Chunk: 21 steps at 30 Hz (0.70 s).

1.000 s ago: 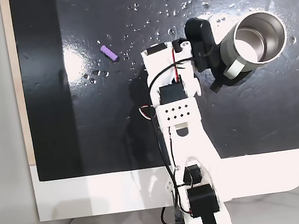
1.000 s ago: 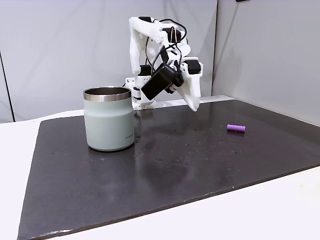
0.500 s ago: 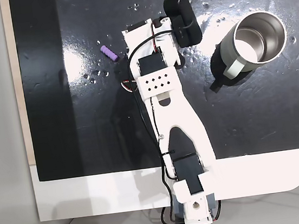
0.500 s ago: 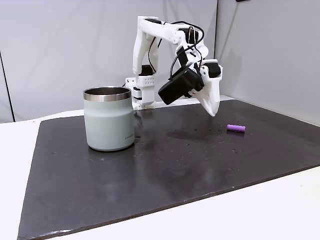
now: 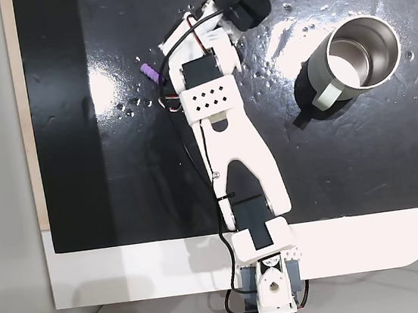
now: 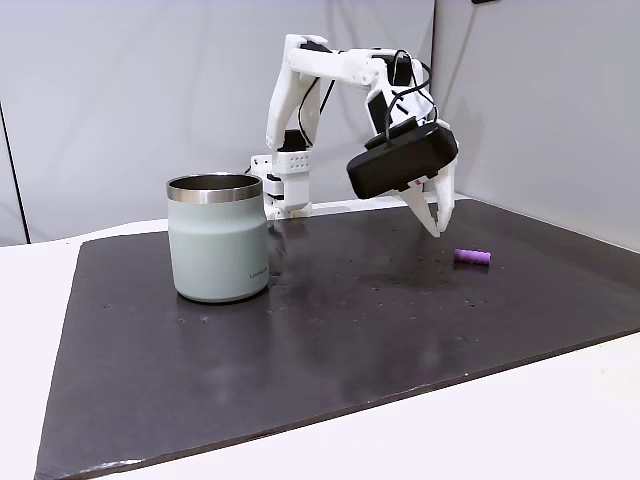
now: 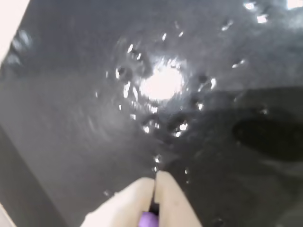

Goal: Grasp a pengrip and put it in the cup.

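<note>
White robot arm stretched forward from its base, elbow raised, wrist bent down. Its tool (image 6: 438,222) points at the tabletop (image 6: 330,330), fingertips pressed together in the wrist view.

**A bare robot test bench, like a lab or maker's workspace**

A white surface (image 6: 560,420) carries a large glossy black mat (image 6: 350,320), speckled and shiny under strong light. Plain grey panels (image 6: 120,100) stand close behind and beside it like partition walls, with nothing hung on them. A white 3D-printed robot arm (image 5: 231,146) with exposed black motors and loose wires is fixed at the surface's edge. A steel mug (image 6: 218,238) stands on the mat.
</note>
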{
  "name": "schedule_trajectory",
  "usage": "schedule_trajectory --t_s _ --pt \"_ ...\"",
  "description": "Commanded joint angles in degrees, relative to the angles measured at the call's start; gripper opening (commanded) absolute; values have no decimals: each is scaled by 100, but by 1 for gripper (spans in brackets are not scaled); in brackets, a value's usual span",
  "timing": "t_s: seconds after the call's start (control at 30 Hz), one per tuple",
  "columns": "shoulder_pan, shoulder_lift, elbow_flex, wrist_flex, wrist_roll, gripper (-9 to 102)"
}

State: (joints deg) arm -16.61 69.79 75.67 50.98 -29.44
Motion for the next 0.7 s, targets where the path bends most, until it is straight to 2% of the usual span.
schedule_trajectory --t_s 0.0,0.33,0.67 --pt "-229 105 -396 70 -809 0" --pt "-624 264 -431 589 -2769 0" --pt "-896 264 -633 835 -4078 0"
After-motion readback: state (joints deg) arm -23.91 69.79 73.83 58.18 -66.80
